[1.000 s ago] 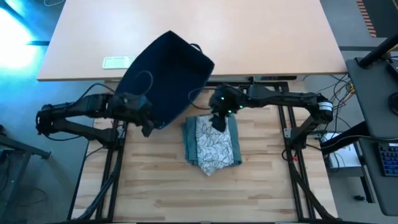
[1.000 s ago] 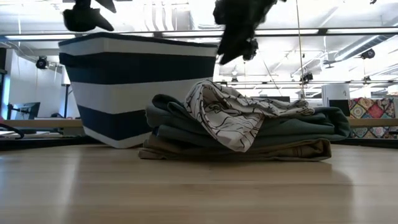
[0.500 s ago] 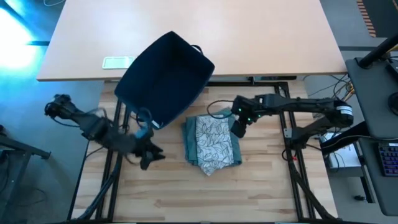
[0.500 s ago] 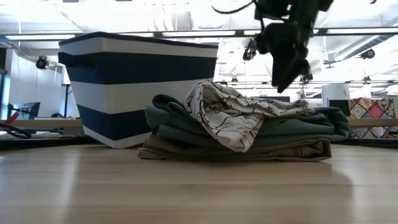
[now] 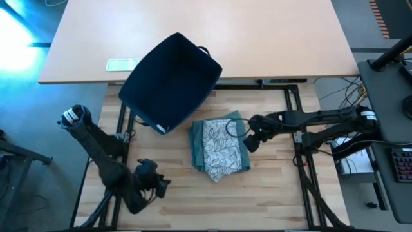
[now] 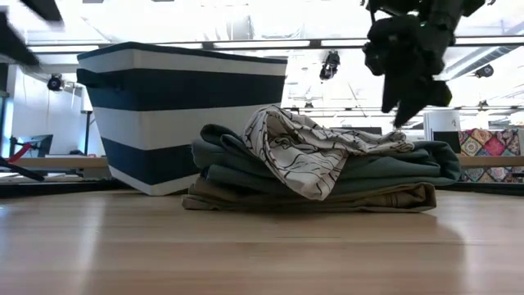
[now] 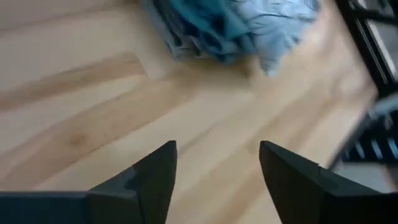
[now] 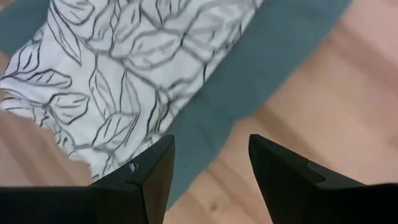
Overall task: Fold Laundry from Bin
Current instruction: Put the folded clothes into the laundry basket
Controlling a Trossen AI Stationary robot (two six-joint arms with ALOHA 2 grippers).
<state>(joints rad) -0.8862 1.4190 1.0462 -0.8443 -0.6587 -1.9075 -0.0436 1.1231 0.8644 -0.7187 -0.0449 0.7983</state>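
Teal-green cloth makes up the bulk of the laundry (image 5: 219,152), a folded stack on the wooden desk (image 5: 270,200) just in front of the bin (image 5: 170,80). A white piece printed with dark leaf outlines (image 6: 295,152) lies crumpled on top; a beige layer (image 6: 385,198) sits at the bottom, touching the desk. In the low view the stack is flat and roughly squared, with the printed piece draping over its front edge.

Right tool (image 5: 252,139): just beside the stack's right edge, raised above the desk. Its fingers stand apart with nothing between them; the right wrist view looks down past them (image 8: 208,177) onto the printed piece and the teal cloth.

Left tool (image 5: 158,185): well apart from the stack, toward the desk's front left. Its fingers are parted and empty over bare wood (image 7: 214,180), with the stack farther off in the left wrist view.

Bin: navy fabric with white bands (image 6: 184,123), standing upright behind and to the left of the stack, clear of it with bare wood between them. A small white flat device (image 5: 121,64) lies on the pale surface behind the bin.
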